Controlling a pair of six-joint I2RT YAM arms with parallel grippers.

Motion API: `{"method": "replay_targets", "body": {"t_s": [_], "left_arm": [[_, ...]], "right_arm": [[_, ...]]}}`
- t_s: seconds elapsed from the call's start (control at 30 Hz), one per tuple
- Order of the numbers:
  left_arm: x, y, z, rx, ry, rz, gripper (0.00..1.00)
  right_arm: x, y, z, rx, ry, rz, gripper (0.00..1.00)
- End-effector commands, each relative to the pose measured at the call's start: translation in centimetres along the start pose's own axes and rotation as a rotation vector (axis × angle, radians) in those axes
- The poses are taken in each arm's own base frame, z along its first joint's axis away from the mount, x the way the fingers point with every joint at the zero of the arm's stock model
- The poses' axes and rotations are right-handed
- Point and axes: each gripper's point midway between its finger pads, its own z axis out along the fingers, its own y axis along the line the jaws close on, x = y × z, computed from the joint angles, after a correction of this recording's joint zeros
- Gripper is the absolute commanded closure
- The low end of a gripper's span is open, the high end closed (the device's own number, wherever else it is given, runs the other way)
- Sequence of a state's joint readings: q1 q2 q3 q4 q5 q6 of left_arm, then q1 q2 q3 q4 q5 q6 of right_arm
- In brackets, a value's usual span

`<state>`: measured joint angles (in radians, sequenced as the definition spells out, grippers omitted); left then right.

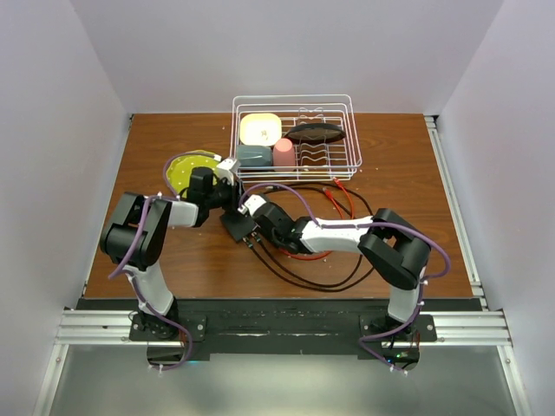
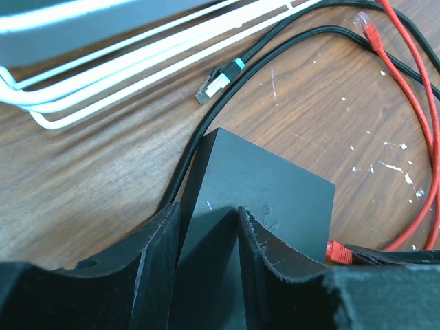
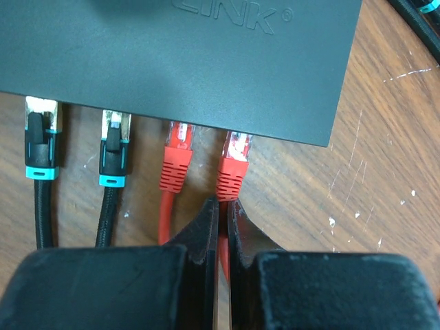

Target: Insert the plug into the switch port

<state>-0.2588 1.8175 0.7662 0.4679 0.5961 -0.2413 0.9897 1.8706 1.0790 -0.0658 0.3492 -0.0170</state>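
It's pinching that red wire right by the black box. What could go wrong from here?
1. The right gripper is shut on the red cable behind its red plug; backing off without opening could tug it from the flat matte-black switch box.
2. The left gripper grips only one end of the box, so a push might swivel it.

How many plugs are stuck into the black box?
4, in a row along the switch edge: two black-and-teal plugs, then two red plugs. More may be hidden off-frame.

Cables (image 3: 41, 213) (red, black) crowd the switch (image 1: 236, 227); dish rack (image 1: 338, 154) blocks beyond.
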Motion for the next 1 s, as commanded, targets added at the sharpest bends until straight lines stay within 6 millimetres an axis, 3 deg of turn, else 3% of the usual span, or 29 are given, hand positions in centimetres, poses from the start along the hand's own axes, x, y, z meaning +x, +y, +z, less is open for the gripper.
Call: {"method": "replay_targets", "body": {"t_s": [0.0,0.17,0.37,0.5,0.67,0.8,0.97], "left_arm": [[8.3,-10.3,-0.8,0.369,0.314,-0.128,0.97],[10.1,-10.7,-0.9,0.375,0.362,-0.144,1.0],[10.0,-11.1,-1.2,0.376,0.362,-0.136,1.0],[9.6,-10.9,-1.2,0.355,0.356,-0.126,1.0],[8.3,-9.9,-1.2,0.27,0.327,-0.096,1.0],[5.1,-8.0,-1.6,0.135,0.234,-0.066,0.86],[1.8,-6.5,-2.9,-0.012,0.117,-0.044,0.48]], "right_arm": [[-12.1,-0.1,1.2,-0.044,-0.415,0.21,1.0],[-14.1,-0.5,1.2,-0.064,-0.47,0.241,1.0],[-16.2,-0.4,1.3,-0.086,-0.503,0.24,1.0],[-15.9,-0.2,1.2,-0.098,-0.495,0.24,1.0],[-14.0,-0.2,0.5,-0.106,-0.469,0.253,1.0],[-12.0,0.1,-0.3,-0.127,-0.437,0.27,1.0],[-9.7,0.6,-1.2,-0.157,-0.392,0.267,0.97]]}}
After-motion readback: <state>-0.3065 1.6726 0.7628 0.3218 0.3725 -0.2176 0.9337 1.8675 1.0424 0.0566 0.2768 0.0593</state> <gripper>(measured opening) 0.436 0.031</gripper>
